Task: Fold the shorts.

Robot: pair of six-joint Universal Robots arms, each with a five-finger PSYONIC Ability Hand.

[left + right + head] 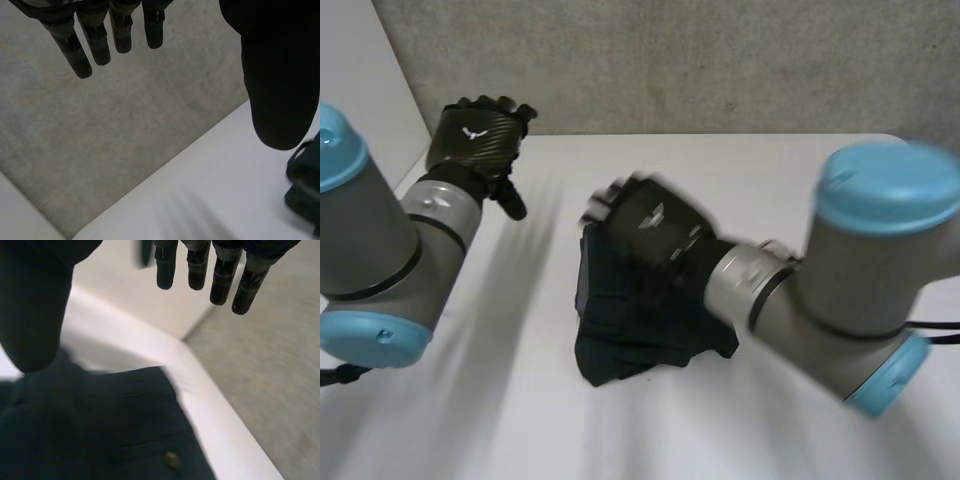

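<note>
Right hand [648, 222] above the dark shorts [640, 335], which lie bunched near the middle of the white table [780, 175]. In the right wrist view the hand [35, 305] is spread wide: its fingers [221, 284] run straight and the thumb stands well apart from them, with nothing between — it holds nothing. The shorts [100, 430] lie under the palm, a small button [171, 458] showing on the cloth, while the fingertips reach out past the cloth's edge; whether the palm touches the cloth cannot be told. The left hand [475, 135] is raised by the table's far left corner, well apart from the shorts. In the left wrist view its fingers [82, 57] hang straight and the thumb [280, 90] is held away from them, so this hand too is open wide and grips nothing. The table's far edge meets a grey wall [720, 60]. Bare white tabletop surrounds the shorts — a broad strip between them and the left hand, more toward the far edge and along the near side.
</note>
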